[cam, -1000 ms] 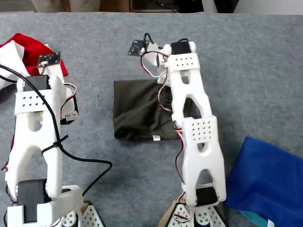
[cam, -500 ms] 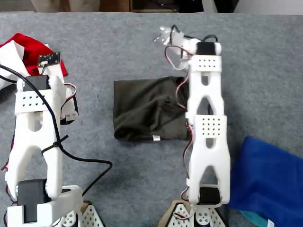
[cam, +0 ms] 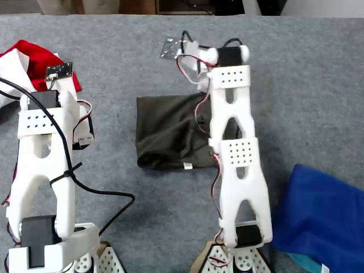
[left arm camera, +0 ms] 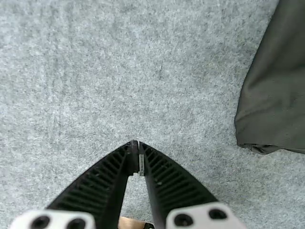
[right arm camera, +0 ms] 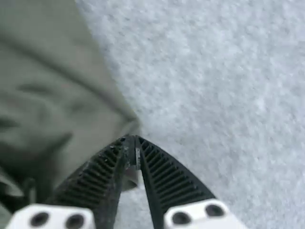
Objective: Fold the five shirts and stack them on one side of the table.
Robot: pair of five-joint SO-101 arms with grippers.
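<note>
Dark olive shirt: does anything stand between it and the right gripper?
Nothing visible does. The right gripper hangs right at the edge of the dark olive shirt, with bare gray table cover beside them.

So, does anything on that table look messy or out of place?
Nothing is damaged, but the shirts are scattered, not stacked: red and white fabric lies crumpled far left, a dark shirt sits folded but lumpy mid-table, and a blue shirt lies near right.
</note>
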